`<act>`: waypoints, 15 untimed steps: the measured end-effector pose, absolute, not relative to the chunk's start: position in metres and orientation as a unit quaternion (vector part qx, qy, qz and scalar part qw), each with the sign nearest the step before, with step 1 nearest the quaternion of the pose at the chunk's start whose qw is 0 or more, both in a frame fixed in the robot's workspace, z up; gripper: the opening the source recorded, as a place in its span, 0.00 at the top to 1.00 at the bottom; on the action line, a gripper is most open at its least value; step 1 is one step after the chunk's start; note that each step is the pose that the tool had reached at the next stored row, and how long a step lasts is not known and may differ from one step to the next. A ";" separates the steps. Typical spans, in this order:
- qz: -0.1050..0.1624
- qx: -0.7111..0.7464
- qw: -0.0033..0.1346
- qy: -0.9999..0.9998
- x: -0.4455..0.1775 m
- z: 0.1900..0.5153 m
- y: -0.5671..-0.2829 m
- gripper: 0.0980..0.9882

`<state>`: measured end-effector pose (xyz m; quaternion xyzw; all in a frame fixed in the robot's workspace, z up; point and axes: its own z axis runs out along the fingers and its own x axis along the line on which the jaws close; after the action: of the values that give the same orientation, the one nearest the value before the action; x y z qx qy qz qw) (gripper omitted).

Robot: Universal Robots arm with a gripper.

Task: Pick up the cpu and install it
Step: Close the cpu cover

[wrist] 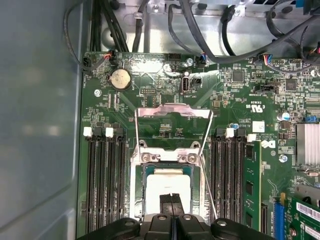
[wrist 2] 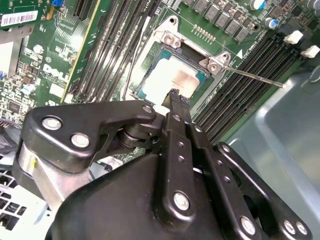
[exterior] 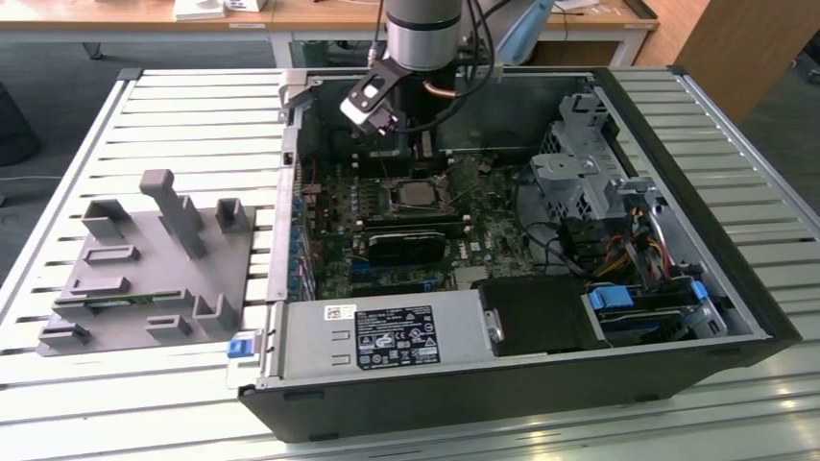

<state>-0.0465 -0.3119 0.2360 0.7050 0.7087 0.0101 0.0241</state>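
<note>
The slatted bench (exterior: 192,106) carries an open computer case (exterior: 513,403), whose walls hem in the motherboard (wrist: 165,75). Memory slots (wrist: 105,175) flank the socket (wrist: 137,165) closely on both sides. The cpu (wrist: 172,182) lies flat in the socket, with the claw (wrist: 172,199) just over it, fingers pressed together and empty.

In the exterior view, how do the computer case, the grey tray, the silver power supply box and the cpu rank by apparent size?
Largest first:
computer case
grey tray
silver power supply box
cpu
The box sits nearer the camera, but the gap is too great to matter.
</note>
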 end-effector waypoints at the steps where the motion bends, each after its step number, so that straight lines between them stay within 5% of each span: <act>1: 0.010 0.705 0.024 0.709 -0.046 0.237 -0.312 0.99; 15: 0.010 0.705 0.024 0.709 -0.046 0.259 -0.312 0.99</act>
<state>-0.0465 -0.3119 0.2593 0.7051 0.7086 0.0100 0.0241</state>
